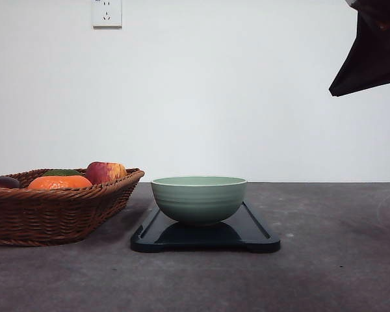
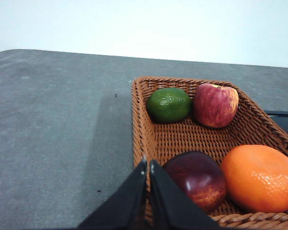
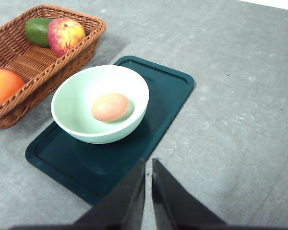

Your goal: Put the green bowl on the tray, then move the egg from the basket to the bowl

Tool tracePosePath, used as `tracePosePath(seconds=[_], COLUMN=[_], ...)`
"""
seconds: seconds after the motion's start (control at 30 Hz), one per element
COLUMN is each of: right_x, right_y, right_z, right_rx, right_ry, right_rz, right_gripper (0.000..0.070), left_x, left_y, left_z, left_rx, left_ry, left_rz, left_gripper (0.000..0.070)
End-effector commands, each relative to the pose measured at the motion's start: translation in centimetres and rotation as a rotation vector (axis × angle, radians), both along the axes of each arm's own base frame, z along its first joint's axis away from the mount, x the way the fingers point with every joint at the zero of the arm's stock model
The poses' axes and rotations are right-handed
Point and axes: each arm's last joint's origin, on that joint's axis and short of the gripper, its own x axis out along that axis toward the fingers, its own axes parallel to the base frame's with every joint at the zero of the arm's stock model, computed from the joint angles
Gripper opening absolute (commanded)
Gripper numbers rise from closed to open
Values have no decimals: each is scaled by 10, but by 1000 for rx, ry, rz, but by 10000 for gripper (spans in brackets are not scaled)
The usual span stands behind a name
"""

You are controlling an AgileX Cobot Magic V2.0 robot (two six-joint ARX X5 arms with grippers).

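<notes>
- Bowl (image 1: 199,199) sits on the tray (image 1: 257,239), egg (image 3: 110,107) inside it.
- Basket (image 1: 52,214) just left of the tray, holding fruit.
- Left fingers (image 2: 148,168) together, empty, over the basket edge.
- Right fingers (image 3: 148,165) together, empty, above the tray.

no readable text, labels or numbers (any view), nothing legible

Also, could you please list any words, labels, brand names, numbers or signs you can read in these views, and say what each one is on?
None can be read.
Green bowl, tray, basket, egg and fruit: no print or labels.
Wall socket: only its slots show; any marking is too small to tell.
Grippers, left and right: plain black, no lettering.
</notes>
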Motion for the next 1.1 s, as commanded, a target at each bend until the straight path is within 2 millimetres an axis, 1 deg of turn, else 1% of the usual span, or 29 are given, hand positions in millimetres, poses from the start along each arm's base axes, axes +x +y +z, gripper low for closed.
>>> tracePosePath(seconds=[0.0,0.2,0.37,0.47,0.57,0.73,0.9,1.07], right_x=[1,1,-9,-18,-29,-48,-61,-64], right_y=[1,1,-7,-18,-33,-57,-68,-72], right_z=[4,4,9,3,-8,-33,-54,-77], right_rx=[12,12,-101,-152,-169,-137,-99,-20], right_ry=[-13,-14,-128,-201,-236,-295,-359,-395], right_rz=[1,1,45,32,-40,-207,-312,-383], right_gripper=[16,16,16,16,16,16,16,16], left_x=[1,1,1,1,1,1,1,1], left_y=[0,0,0,0,0,0,0,0], left_z=[-6,-6,-5,-5,-6,-5,-5,-5], left_rx=[7,7,7,7,7,7,7,7], left_ry=[8,8,7,7,8,8,7,8], left_rz=[4,4,4,4,4,4,4,4], left_gripper=[0,0,0,0,0,0,0,0])
